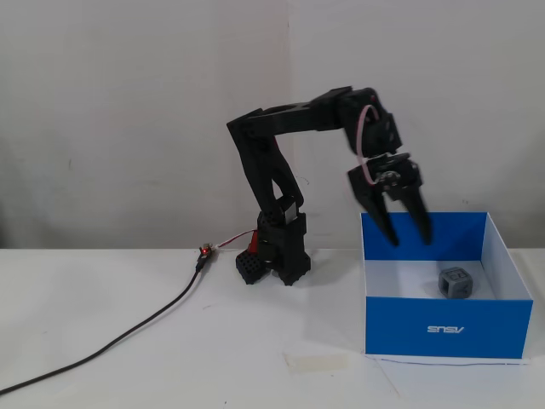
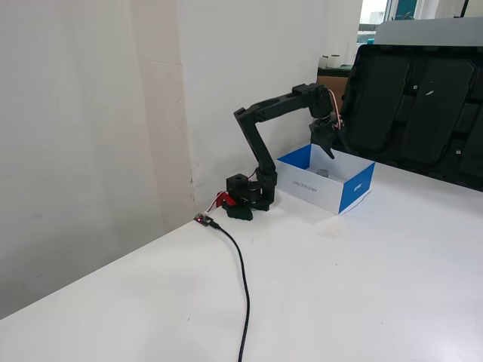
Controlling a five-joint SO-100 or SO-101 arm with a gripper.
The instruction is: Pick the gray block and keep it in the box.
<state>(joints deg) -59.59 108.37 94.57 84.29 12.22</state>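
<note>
Gray block [image 1: 455, 282]: small gray plastic cube with recessed, cut-out faces, sitting on the white floor of the box [image 1: 446, 324], toward the right side near the front wall in a fixed view. In the other fixed view it is showing only as a faint gray spot [image 2: 323, 173] inside the box [image 2: 355, 188].

Box: shallow, lidless cardboard, blue and white both outside and inside, small white logo on the front wall, resting on the white table [image 1: 170, 341].

Gripper [image 1: 409, 241]: black, two-fingered, pointing downward above the rear left part of the box; fingers spread apart, grasping nothing. The block is lying below and to the right of the fingertips, clear of them.

Arm [image 1: 272, 162]: black, bending over from its base [image 1: 277, 256], which is standing just left of the box.

Black cable [image 1: 128, 328]: trailing from the base across the table toward the left.

Strip of tape [image 1: 317, 361]: lying on the table before the box's left corner.
</note>
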